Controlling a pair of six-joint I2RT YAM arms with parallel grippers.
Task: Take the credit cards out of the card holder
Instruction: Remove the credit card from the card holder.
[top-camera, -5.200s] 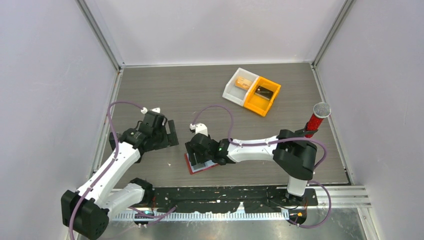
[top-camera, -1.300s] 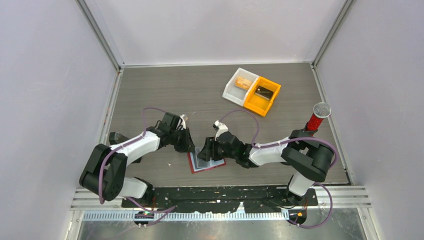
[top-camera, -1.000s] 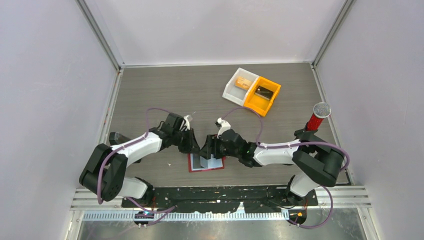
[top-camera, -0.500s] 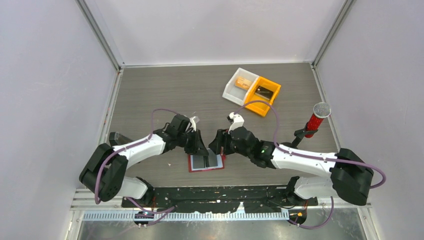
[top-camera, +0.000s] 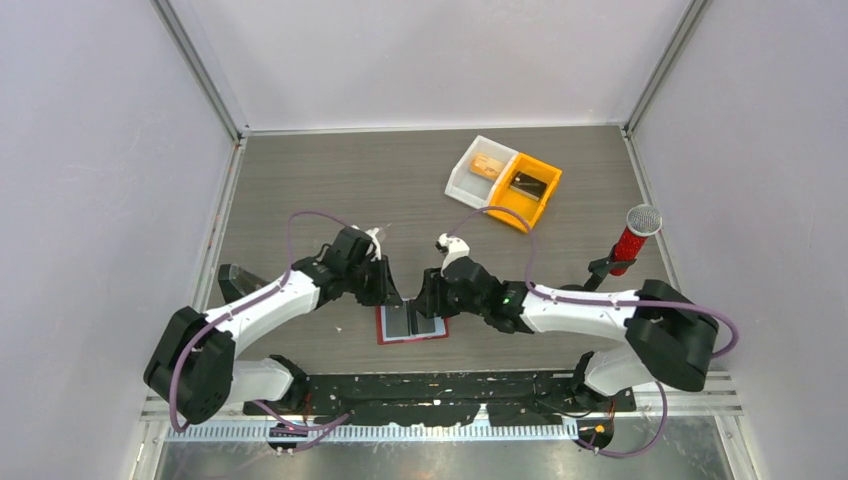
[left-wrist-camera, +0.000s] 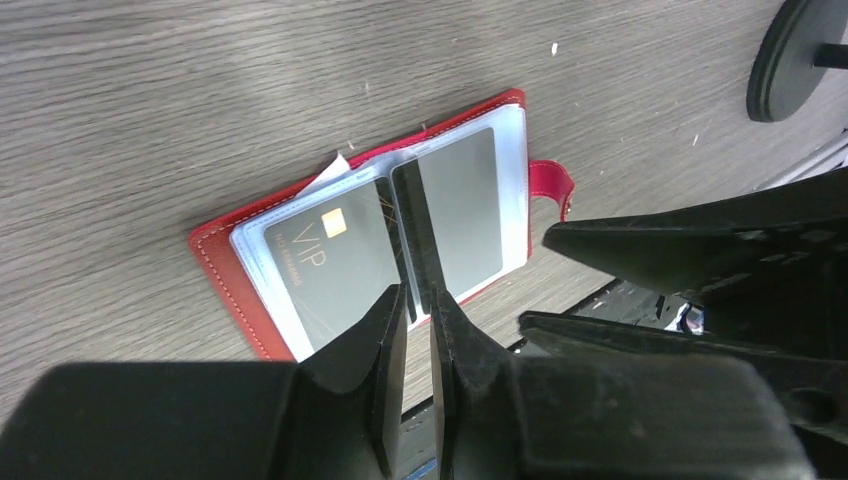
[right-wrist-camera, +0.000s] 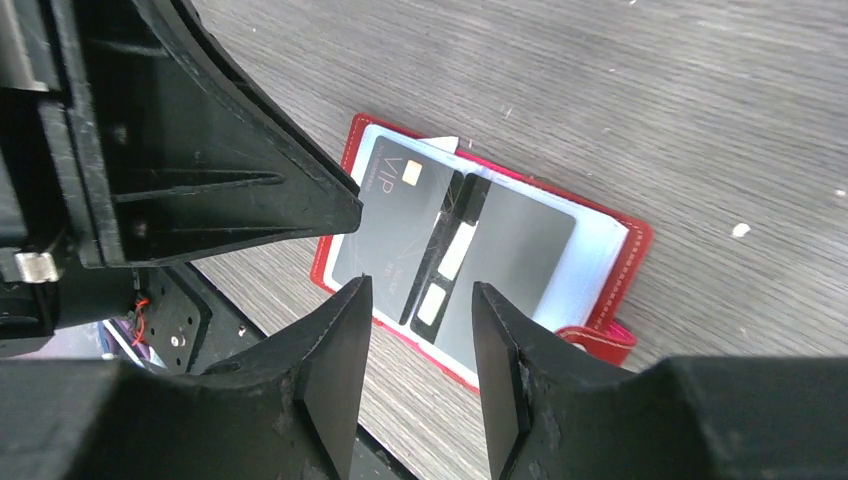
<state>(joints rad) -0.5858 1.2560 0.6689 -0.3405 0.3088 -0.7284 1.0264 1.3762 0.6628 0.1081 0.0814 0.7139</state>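
Observation:
The card holder (top-camera: 384, 337) lies open and flat near the table's front edge, red with clear sleeves (left-wrist-camera: 222, 268) (right-wrist-camera: 634, 243). Two dark grey credit cards sit in its sleeves. One is marked VIP with a chip (left-wrist-camera: 318, 262) (right-wrist-camera: 392, 222), the other is plain (left-wrist-camera: 462, 212) (right-wrist-camera: 522, 268). My left gripper (top-camera: 398, 304) (left-wrist-camera: 418, 292) hovers over the holder's middle fold, its jaws a narrow slit apart with nothing between them. My right gripper (top-camera: 430, 304) (right-wrist-camera: 420, 285) faces it from the right, open and empty, over the holder's middle fold.
A white bin (top-camera: 466, 178) holding an orange-tan card (top-camera: 487, 165) adjoins an orange bin (top-camera: 508, 212) with a dark card (top-camera: 527, 185) at the back right. A red post with a grey mesh top (top-camera: 633, 238) stands right. The black base rail (top-camera: 450, 385) runs just below the holder.
The holder, open under the right gripper five seconds ago, still lies open. Both grippers have closed in over its middle. The right jaws have narrowed in the last second.

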